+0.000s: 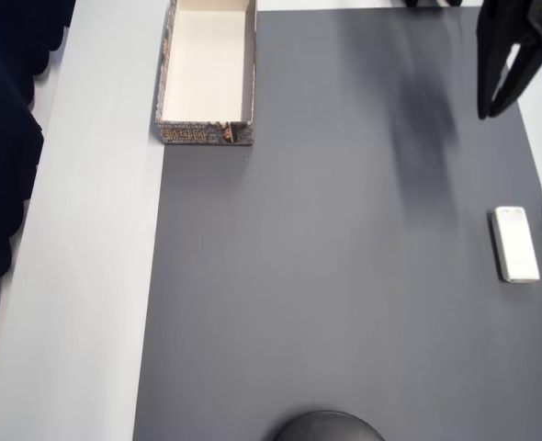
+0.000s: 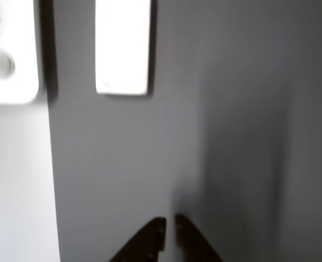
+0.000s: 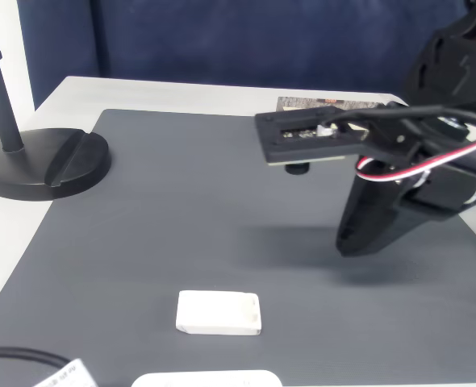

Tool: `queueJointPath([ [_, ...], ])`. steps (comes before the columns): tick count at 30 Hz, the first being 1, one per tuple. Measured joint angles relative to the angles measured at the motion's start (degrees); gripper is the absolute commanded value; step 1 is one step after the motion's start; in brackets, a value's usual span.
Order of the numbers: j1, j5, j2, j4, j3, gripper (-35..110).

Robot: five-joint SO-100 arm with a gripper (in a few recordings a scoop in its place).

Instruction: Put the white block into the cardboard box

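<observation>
Just one white block (image 1: 515, 243), one cardboard box (image 1: 208, 123), one gripper (image 2: 170, 232) nearly closed, empty.

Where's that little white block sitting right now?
In the overhead view, the white block lies flat on the grey mat near its right edge, below the gripper and far from the cardboard box.

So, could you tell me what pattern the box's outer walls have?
Grey-brown stone-like print on the box, clearest in the overhead view.
</observation>
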Motion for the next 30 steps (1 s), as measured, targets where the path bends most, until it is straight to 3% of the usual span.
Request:
queueJointPath([
  [30, -4.3, -4.2, -27.0, 1.3, -26.0, -2],
])
